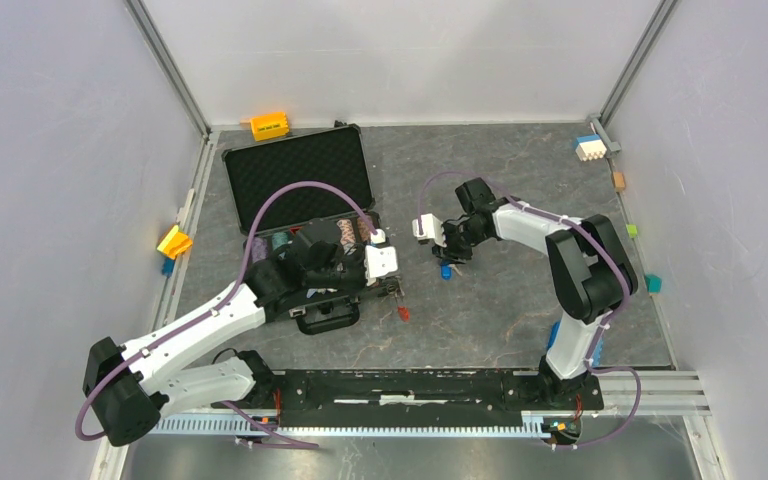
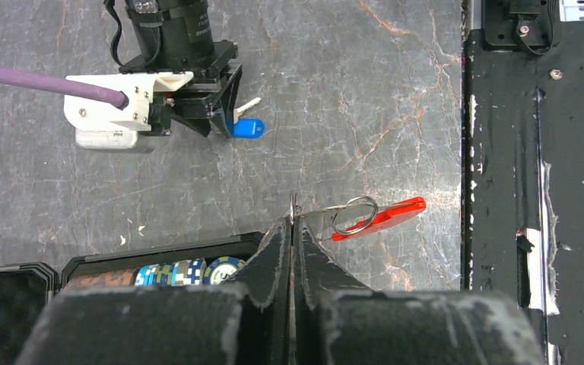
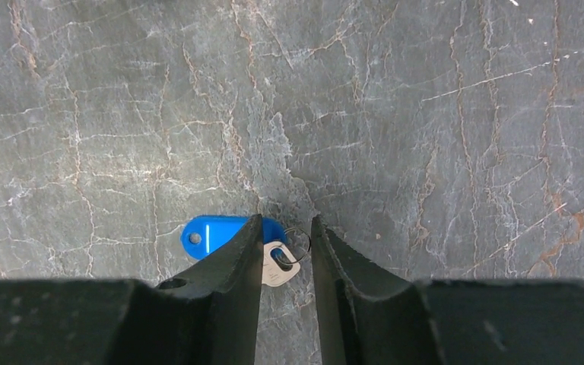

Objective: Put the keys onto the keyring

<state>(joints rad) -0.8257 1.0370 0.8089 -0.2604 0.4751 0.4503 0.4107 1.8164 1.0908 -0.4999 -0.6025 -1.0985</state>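
Silver wire keyring (image 2: 357, 215) with red flat plastic tag is pinched at the tip of the shut left pincer (image 2: 293, 222). Farther out, right pincer (image 3: 287, 232) stands narrow, not closed, astride 1 small blue-tagged flat key (image 3: 213, 234) lying on the grey marbled worktop (image 3: 426, 114). Risk: fingers could skid off the thin key and push it aside.
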